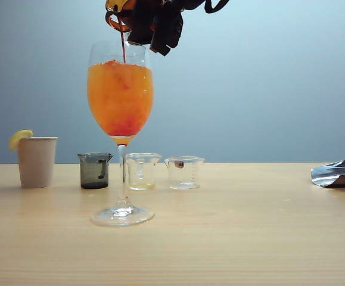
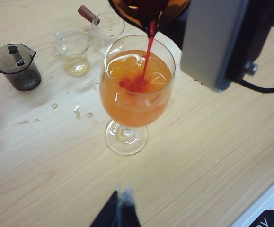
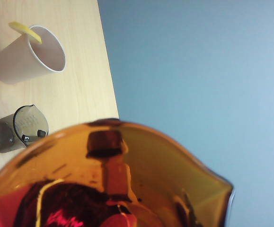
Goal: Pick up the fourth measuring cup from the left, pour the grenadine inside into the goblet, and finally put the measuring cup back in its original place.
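The pour is under way: the right gripper (image 1: 154, 27), fingers pinching the tilted amber measuring cup (image 1: 117, 13), sends a thin glossy thread of grenadine (image 2: 147, 52) into the tall clear goblet (image 1: 121, 95) of cloudy orange juice. Returning the cup remains. The left gripper (image 2: 119, 210) hangs near the wood-grain table (image 1: 249, 226); its fingers are shut on nothing.

Amber measuring cup (image 2: 148, 10), deep red grenadine (image 2: 147, 47), orange-filled goblet (image 1: 120, 95), grey cup (image 1: 95, 170).
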Robot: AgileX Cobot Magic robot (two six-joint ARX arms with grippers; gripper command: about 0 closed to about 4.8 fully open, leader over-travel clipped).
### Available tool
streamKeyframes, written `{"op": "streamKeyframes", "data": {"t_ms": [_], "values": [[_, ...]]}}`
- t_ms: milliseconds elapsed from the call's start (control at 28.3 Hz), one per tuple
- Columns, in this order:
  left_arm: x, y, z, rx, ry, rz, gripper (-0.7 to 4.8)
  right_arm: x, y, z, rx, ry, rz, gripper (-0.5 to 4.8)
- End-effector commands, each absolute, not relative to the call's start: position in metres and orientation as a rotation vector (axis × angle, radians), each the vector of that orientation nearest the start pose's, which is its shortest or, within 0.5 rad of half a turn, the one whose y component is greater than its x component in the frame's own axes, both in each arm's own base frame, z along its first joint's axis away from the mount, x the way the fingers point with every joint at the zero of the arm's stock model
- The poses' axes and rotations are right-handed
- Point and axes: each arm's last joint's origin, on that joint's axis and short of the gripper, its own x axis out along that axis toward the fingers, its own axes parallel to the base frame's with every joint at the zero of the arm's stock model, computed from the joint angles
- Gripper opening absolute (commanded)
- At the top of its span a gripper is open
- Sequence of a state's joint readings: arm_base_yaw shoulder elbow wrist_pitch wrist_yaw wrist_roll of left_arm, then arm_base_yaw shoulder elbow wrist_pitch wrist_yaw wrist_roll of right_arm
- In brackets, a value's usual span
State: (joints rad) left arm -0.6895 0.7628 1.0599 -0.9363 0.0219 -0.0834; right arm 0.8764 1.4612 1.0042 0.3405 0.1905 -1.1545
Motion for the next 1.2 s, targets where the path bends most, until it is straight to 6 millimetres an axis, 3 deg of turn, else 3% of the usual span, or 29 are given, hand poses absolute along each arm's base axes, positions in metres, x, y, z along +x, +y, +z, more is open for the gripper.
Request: {"op": "streamKeyframes", "data": {"t_ms": [35, 672, 1202], "values": [[0.0946, -0.0786, 0.3598, 0.132, 0.628, -0.658, -0.05, 0.2160, 0.2525, 0.3099, -1.141, -0.349, 0.641, 1.56], [0.0946, -0.0786, 0.3598, 0.132, 0.628, -0.658, -0.05, 0.2155, 0.2532, 0.3109, -1.141, -0.373, 0.652, 1.56], [0.0947, -0.0787, 0.3598, 0.132, 0.628, -0.658, -0.05, 0.2151, 0.2537, 0.3113, -1.255, -0.433, 0.649, 1.56]]}}
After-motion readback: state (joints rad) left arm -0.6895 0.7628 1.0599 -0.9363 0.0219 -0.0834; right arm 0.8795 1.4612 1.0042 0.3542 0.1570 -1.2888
